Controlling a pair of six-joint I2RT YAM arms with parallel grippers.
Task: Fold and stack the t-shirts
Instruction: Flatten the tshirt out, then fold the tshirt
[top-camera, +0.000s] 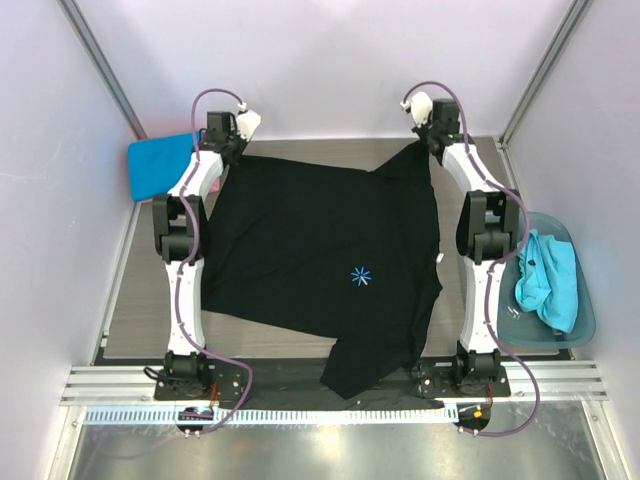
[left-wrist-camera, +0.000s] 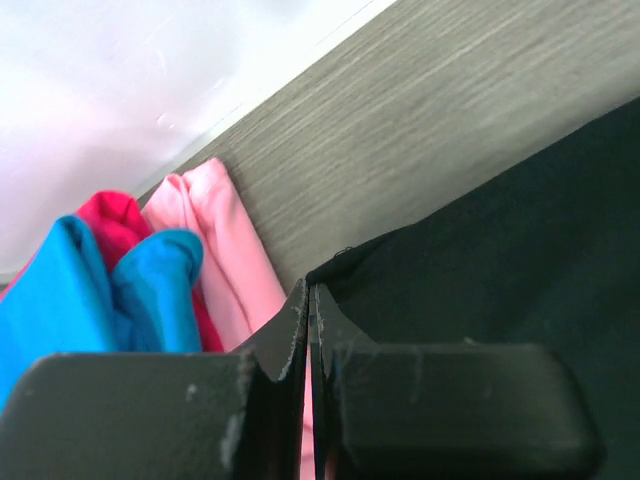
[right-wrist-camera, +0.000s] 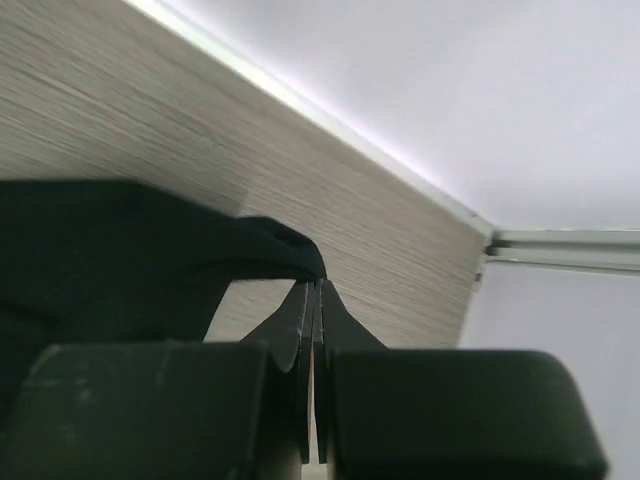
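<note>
- Overhead first: you see the black t-shirt (top-camera: 300, 250) spread flat across the middle of the worktop (top-camera: 130, 310). Its light-blue starburst mark (top-camera: 360, 276) faces up and one sleeve trails over the near edge.
- Your left tool (top-camera: 232, 150) sits at the shirt's far left corner and your right tool (top-camera: 430, 140) at its far right corner, which rises to a small peak.
- A blue t-shirt (top-camera: 160, 165) lies at the far left of the worktop, just beside the left tool.
- A turquoise t-shirt (top-camera: 548, 280) lies bunched inside the translucent tub (top-camera: 580, 330) to the right of the right arm.
- Left wrist view: your left tool (left-wrist-camera: 310, 300) is clenched, fingertips pressed together, with the corner of the black t-shirt (left-wrist-camera: 500, 290) running into the tips.
- Beyond it, a pink t-shirt (left-wrist-camera: 215, 235) lies beside the blue t-shirt (left-wrist-camera: 70, 300), with a red cloth (left-wrist-camera: 112, 218) between them.
- Right wrist view: your right tool (right-wrist-camera: 316, 290) is clenched on a drawn-up point of the black t-shirt (right-wrist-camera: 120, 230). The cloth there is lifted off the worktop (right-wrist-camera: 120, 110).
</note>
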